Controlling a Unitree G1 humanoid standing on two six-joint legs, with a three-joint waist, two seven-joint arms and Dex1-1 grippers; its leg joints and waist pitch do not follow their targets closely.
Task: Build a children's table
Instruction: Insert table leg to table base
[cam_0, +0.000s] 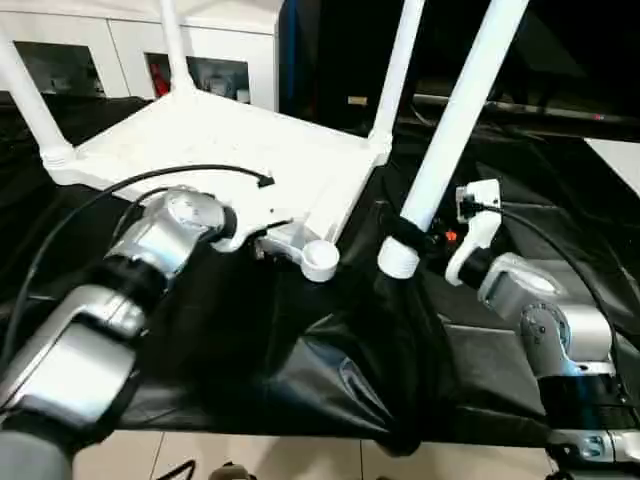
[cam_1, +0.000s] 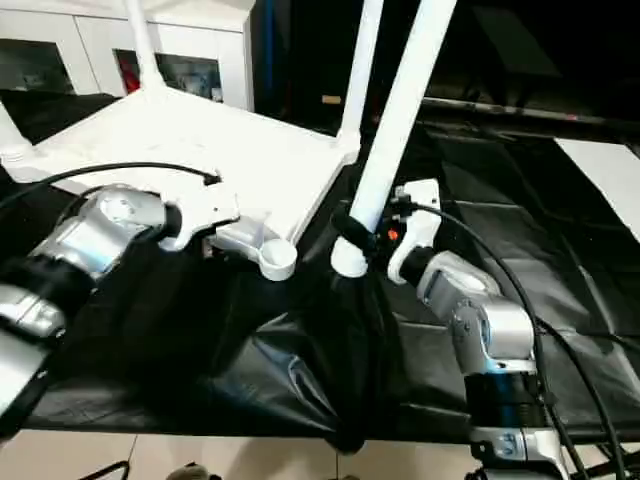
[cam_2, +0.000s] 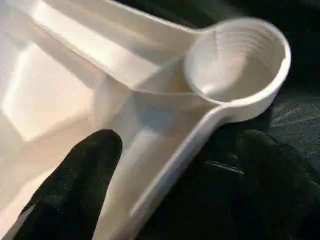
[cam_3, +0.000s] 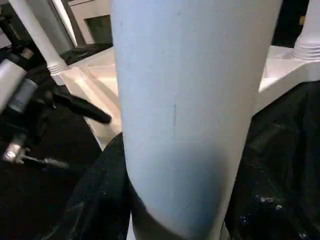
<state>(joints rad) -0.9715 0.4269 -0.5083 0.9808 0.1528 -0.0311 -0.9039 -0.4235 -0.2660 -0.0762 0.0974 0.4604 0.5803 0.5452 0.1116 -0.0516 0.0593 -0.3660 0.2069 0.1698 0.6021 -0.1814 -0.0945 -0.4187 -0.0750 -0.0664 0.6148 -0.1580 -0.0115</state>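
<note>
The left arm reaches forward and inward, its silver forearm foreshortened and the wrist turned toward centre. The left gripper has its jaws spread wide; one black finger lies over the inner face of the top, the other outside its rim, which runs between them without visible contact. The right arm rises from below, elbow bent, wrist angled up and inward. The right gripper is clamped around the lower part of a leg, which stands tilted between the jaws.
</note>
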